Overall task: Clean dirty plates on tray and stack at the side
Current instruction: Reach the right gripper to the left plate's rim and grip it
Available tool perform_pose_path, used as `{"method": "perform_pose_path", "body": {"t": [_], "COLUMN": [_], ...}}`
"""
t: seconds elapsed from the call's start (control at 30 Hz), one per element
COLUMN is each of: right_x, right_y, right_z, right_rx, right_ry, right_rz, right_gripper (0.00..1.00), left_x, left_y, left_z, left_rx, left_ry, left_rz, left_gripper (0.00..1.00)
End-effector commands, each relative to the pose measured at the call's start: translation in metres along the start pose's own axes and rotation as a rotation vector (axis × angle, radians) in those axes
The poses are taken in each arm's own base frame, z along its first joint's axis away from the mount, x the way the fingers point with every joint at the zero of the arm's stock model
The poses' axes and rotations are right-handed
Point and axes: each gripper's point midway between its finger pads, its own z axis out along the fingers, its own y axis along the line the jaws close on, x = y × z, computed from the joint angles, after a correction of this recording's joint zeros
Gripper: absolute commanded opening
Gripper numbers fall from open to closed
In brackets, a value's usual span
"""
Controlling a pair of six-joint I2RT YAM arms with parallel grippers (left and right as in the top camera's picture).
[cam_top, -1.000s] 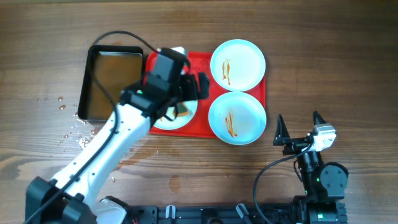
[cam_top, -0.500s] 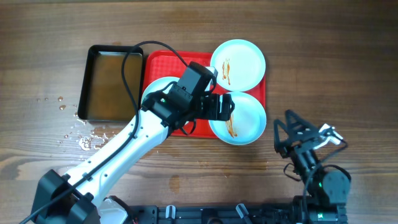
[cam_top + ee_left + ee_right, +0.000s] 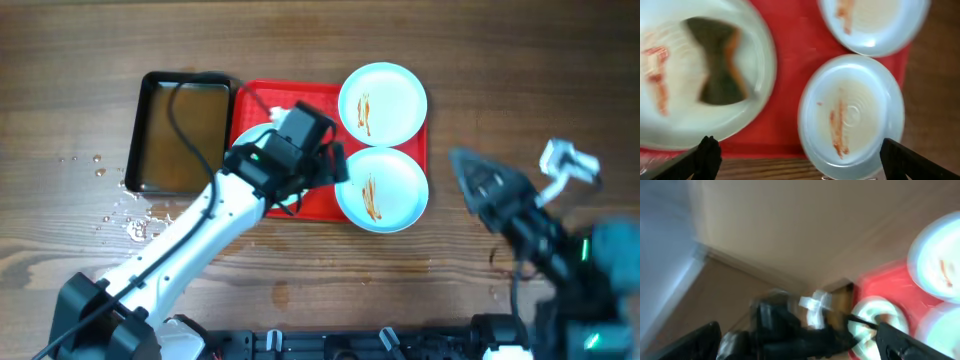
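Three pale plates lie on the red tray [image 3: 320,205]. The far right plate [image 3: 382,103] and the near right plate [image 3: 381,190] have orange-brown streaks. The left plate [image 3: 250,175] is partly hidden under my left arm. In the left wrist view the left plate [image 3: 670,100] carries a dark sponge [image 3: 715,62] and red streaks, and the near right plate [image 3: 852,117] sits beside it. My left gripper [image 3: 338,165] hovers over the tray's middle, open and empty [image 3: 800,165]. My right gripper [image 3: 485,185] is blurred at the right, off the tray, open [image 3: 800,345].
A black pan of brownish water [image 3: 180,130] stands left of the tray. Water drops [image 3: 130,215] lie on the wood near the pan's front left corner. Bare wooden table [image 3: 520,80] lies to the right of the tray.
My left gripper swung right from the left plate towards the near right plate, then drew back a little. My right arm lifted and tilted its gripper up, now blurred.
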Motion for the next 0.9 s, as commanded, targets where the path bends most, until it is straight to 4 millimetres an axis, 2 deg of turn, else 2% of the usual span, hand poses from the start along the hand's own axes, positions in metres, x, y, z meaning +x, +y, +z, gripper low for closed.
{"method": "perform_pose_path", "body": {"t": [0.0, 0.1, 0.17, 0.27, 0.33, 0.37, 0.4, 0.47, 0.53, 0.63, 0.7, 0.77, 0.83, 0.87], "right_x": [-0.006, -0.009, -0.012, -0.014, -0.007, -0.001, 0.006, 0.026, 0.034, 0.044, 0.039, 0.038, 0.046, 0.056], "right_y": [-0.01, -0.039, -0.068, -0.125, -0.16, -0.168, -0.169, -0.158, -0.17, -0.193, -0.198, -0.195, -0.185, -0.173], "right_z": [0.035, 0.058, 0.076, 0.099, 0.112, 0.118, 0.125, 0.14, 0.139, 0.133, 0.14, 0.145, 0.158, 0.17], "right_rx": [0.1, 0.249, 0.355, 0.529, 0.623, 0.623, 0.573, 0.408, 0.504, 0.726, 0.829, 0.847, 0.78, 0.663], "right_ry": [0.256, 0.425, 0.464, 0.475, 0.499, 0.527, 0.573, 0.7, 0.718, 0.745, 0.662, 0.61, 0.588, 0.628], "right_rz": [-0.271, -0.215, -0.171, -0.062, 0.058, 0.097, 0.106, -0.068, -0.181, -0.376, -0.403, -0.36, -0.267, -0.303], "right_gripper": [1.0, 1.0, 1.0, 1.0, 1.0, 0.99, 0.98, 0.92, 0.99, 1.0, 1.0, 1.0, 1.0, 1.0], "left_x": [-0.021, -0.025, -0.026, -0.026, -0.026, -0.026, -0.026, -0.024, -0.023, -0.026, -0.028, -0.028, -0.024, -0.021], "left_y": [0.04, 0.048, 0.049, 0.049, 0.05, 0.05, 0.051, 0.055, 0.06, 0.07, 0.074, 0.079, 0.086, 0.09], "left_z": [0.0, 0.0, 0.0, 0.0, -0.001, -0.001, -0.001, -0.001, -0.002, -0.003, -0.003, -0.004, -0.005, -0.006], "left_rx": [-0.106, -0.099, -0.102, -0.102, -0.105, -0.106, -0.109, -0.131, -0.151, -0.169, -0.175, -0.186, -0.21, -0.225], "left_ry": [-0.047, -0.031, -0.032, -0.032, -0.034, -0.034, -0.033, -0.033, -0.031, -0.029, -0.031, -0.027, -0.01, 0.002], "left_rz": [-0.243, -0.277, -0.282, -0.281, -0.281, -0.281, -0.281, -0.281, -0.286, -0.31, -0.322, -0.336, -0.353, -0.356], "left_gripper": [1.0, 1.0, 1.0, 1.0, 1.0, 1.0, 1.0, 1.0, 1.0, 1.0, 1.0, 1.0, 1.0, 1.0]}}
